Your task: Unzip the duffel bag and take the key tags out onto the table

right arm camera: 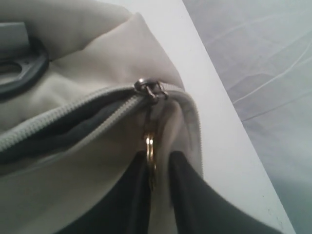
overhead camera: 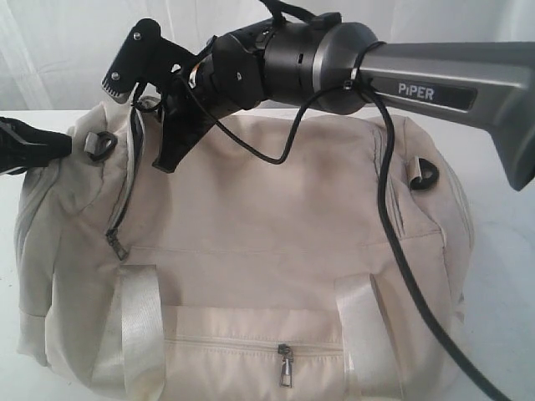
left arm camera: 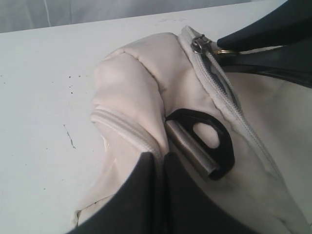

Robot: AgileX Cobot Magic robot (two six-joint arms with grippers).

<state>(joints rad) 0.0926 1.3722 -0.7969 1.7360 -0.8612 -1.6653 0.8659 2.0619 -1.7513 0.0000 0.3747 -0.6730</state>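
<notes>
White flat table (overhead camera: pixel 510 284) carries the cream fabric duffel bag (overhead camera: pixel 276 217), long axis left to right, zipped front pocket (overhead camera: pixel 251 342) facing camera. Left wrist view: left gripper (left arm camera: pixel 157 158) clamped on soft end fabric beside black plastic D-ring (left arm camera: pixel 222 146). Right wrist view: right gripper (right arm camera: pixel 158 156) straddles brass ring pull (right arm camera: pixel 149 148), grip unconfirmed; main zipper (right arm camera: pixel 73 114) partly parted.

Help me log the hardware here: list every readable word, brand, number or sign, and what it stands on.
"PiPER": white letters on a dark plate on the grey arm, seen in the exterior view.
Nothing else: no lettering shows on the duffel bag or the table in any view.
</notes>
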